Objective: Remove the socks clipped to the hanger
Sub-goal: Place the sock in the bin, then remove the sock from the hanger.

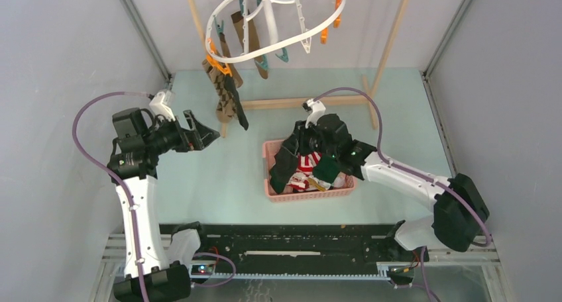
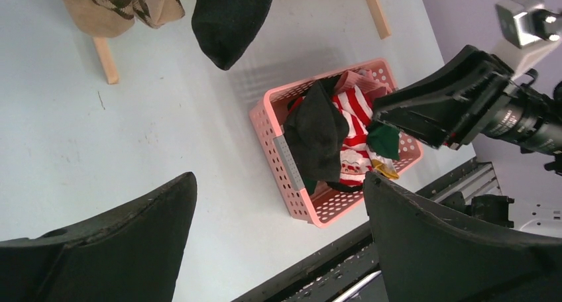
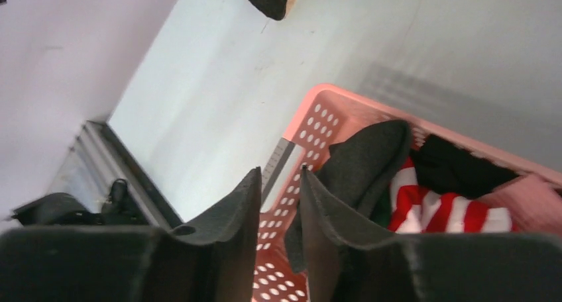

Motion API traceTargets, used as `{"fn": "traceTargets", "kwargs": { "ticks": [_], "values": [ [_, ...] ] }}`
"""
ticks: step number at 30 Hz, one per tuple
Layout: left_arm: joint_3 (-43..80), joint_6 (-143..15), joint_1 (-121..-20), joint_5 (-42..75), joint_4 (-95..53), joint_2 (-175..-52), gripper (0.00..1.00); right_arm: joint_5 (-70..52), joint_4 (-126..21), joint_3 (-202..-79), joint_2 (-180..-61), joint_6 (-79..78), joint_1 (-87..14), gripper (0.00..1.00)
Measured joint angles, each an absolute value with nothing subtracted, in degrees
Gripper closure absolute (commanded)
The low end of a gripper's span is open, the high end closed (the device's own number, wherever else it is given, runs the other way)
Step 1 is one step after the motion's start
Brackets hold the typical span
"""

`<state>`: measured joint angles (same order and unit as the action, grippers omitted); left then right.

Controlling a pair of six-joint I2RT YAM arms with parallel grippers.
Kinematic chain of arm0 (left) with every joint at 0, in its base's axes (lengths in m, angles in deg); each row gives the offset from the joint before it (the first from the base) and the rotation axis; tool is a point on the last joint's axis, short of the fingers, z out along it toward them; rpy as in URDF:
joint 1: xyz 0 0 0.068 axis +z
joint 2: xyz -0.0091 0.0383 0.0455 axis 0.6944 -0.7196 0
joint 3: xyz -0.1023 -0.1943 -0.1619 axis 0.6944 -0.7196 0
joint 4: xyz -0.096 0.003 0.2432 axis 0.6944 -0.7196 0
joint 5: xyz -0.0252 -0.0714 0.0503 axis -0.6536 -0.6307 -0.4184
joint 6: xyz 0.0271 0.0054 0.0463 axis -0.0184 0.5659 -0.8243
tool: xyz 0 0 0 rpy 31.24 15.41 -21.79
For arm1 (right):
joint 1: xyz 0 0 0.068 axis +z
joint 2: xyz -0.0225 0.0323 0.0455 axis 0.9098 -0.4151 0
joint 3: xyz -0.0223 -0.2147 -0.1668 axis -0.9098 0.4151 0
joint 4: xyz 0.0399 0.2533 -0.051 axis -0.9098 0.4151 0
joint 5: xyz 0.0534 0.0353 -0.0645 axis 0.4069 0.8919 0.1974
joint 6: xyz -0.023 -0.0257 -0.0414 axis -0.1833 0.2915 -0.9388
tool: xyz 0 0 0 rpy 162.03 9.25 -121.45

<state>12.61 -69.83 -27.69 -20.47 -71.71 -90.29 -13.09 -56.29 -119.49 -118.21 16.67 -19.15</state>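
Note:
The white oval hanger (image 1: 272, 24) hangs at the back with teal and orange clothespins. Brown socks (image 1: 248, 34), an argyle sock (image 1: 222, 93) (image 2: 112, 4) and a black sock (image 1: 236, 106) (image 2: 228, 14) dangle from it. My left gripper (image 1: 202, 133) (image 2: 278, 177) is wide open and empty, just below and left of the black sock. My right gripper (image 1: 313, 166) (image 3: 280, 171) hovers over the pink basket (image 1: 311, 197), jaws parted with nothing between them. A dark grey sock (image 2: 317, 133) (image 3: 364, 159) lies inside the basket beside its right finger.
The pink basket (image 2: 265, 126) (image 3: 318, 93) holds a red-and-white striped sock (image 2: 354, 116) (image 3: 444, 209), a pink one and a green one. The light wooden rack frame (image 1: 298, 102) (image 2: 106, 60) stands behind it. Grey walls close both sides; a black rail runs along the near edge.

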Motion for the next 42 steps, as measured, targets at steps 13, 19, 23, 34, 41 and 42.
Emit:
{"fn": "traceTargets", "kwargs": {
  "ticks": [13,19,23,34,41,42],
  "values": [
    [12.61,-69.59,-24.45,-21.51,-71.71,-90.29,0.0,-7.93,-60.43,-119.56,-139.98,26.44,-23.0,0.88],
    [12.61,-69.65,-22.94,-22.43,-71.97,-90.31,0.0,-14.2,-61.56,-119.56,-140.42,26.79,-20.74,0.5],
    [12.61,-69.65,-21.68,-23.48,-72.1,-90.79,0.0,-29.94,-60.97,-118.29,-133.47,22.88,-13.27,0.19],
    [12.61,-70.05,-19.27,-25.03,-72.34,-91.32,0.0,-39.07,-73.95,-135.62,-133.99,5.07,-8.04,0.01],
    [12.74,-70.13,-18.4,-25.47,-73.94,-91.45,0.0,-35.56,-74.57,-152.28,-149.86,-0.59,-9.51,0.14],
    [12.76,-70.13,-18.31,-25.6,-74.29,-91.58,0.0,-34.9,-74.35,-154.29,-151.96,-0.92,-9.88,0.16]
  ]
}}
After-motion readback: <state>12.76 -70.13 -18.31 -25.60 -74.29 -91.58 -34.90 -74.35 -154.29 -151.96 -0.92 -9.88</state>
